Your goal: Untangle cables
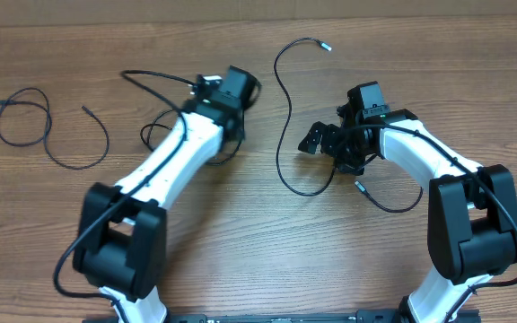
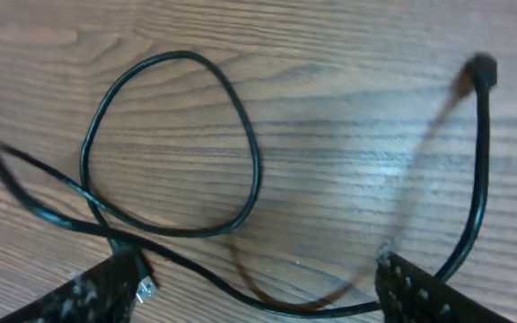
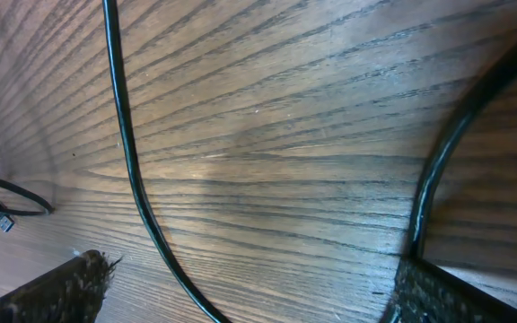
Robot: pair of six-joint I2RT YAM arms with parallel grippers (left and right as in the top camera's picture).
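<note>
Three thin black cables lie apart on the wooden table. One cable curls at the far left. A second cable loops under my left gripper. That gripper is open, and a strand lies on the wood between its fingers, with a silvery plug tip by the left one. In the overhead view the left gripper sits over this cable. The third cable runs from the back centre down to my right gripper. The right gripper is wide open, and the cable strand passes between its fingers without touching them.
The thick black wires of both arms run along their white links. A further black strand curves along the right finger in the right wrist view. A small plug lies at that view's left edge. The table's far edge is close behind.
</note>
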